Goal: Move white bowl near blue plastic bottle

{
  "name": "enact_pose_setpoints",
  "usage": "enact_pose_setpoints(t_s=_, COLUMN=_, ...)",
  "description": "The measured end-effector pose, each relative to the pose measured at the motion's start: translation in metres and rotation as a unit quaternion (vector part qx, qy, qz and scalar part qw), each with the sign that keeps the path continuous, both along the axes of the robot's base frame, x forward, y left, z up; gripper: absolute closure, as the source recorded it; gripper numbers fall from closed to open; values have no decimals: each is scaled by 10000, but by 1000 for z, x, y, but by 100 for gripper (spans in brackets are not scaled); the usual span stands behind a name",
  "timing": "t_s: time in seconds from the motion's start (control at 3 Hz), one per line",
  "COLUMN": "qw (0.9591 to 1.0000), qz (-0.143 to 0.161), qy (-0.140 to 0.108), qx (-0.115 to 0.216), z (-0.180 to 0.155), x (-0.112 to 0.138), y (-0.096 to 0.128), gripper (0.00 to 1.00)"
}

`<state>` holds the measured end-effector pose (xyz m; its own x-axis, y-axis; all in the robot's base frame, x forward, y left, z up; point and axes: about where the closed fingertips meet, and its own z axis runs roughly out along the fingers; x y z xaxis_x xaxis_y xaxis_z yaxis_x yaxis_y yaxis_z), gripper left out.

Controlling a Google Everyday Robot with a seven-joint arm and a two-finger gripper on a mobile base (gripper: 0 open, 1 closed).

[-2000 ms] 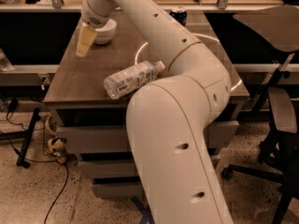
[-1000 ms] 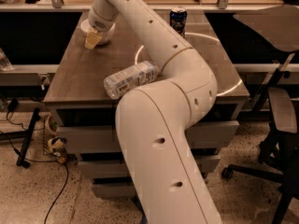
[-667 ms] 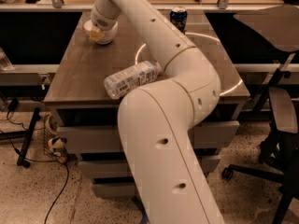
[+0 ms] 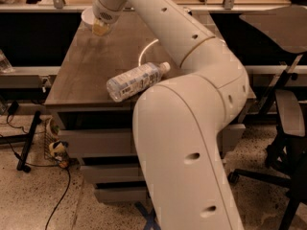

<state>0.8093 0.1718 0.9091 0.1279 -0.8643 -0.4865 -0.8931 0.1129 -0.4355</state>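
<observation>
The white bowl sits at the far left corner of the brown table; only a sliver of its rim shows beside the arm's wrist. My gripper reaches down right at the bowl, its yellowish tip over the bowl's near side. The blue plastic bottle, clear and ribbed with a white cap, lies on its side near the table's front edge, well apart from the bowl. My white arm covers the table's right half.
An office chair stands to the right of the table. Drawers sit under the tabletop. Cables and a small object lie on the floor at the left. A shelf rail runs behind the table.
The gripper has moved from the left front of the bowl to right over it at the far corner. The arm now hides the dark can at the back. The bottle has not moved.
</observation>
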Motion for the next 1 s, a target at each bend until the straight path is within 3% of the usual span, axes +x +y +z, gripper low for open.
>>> enact_pose_setpoints(t_s=0.33, qw=9992, qz=48, qy=-200, qx=-349, z=21, x=-34, y=-32, gripper=100)
enact_pose_setpoints(t_s=0.67, qw=9985, qz=-16, qy=-187, qx=-514, z=25, x=-57, y=-66, gripper=100)
enact_pose_setpoints(t_s=1.0, qw=9988, qz=-84, qy=-47, qx=-487, z=32, x=-88, y=-131, gripper=100)
